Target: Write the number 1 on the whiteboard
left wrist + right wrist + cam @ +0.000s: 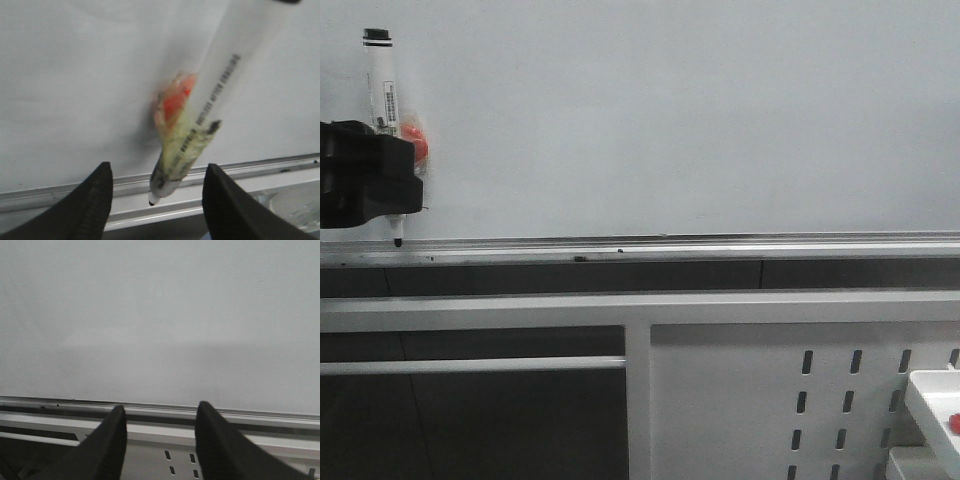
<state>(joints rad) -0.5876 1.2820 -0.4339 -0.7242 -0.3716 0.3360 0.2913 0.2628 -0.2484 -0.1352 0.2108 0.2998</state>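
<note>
The whiteboard (680, 110) fills the upper part of the front view and bears no number 1, and no stroke shows in any view. My left gripper (370, 180) is at the far left, in front of the board. A white marker pen (382, 85) with a red blob (413, 135) stands upright there, its black tip (398, 242) just above the silver rail (670, 243). In the left wrist view the pen (200, 115) is blurred and lies between my left gripper's (158, 166) spread jaws, touching neither finger. My right gripper (161, 407) is open and empty, facing the blank board (160, 315).
Below the rail runs a pale horizontal frame beam (620, 308). A white perforated panel with slots (750, 400) is at the lower right, and it also shows in the right wrist view (180, 460). A white tray (932, 410) holding a small red thing sits at the bottom right corner.
</note>
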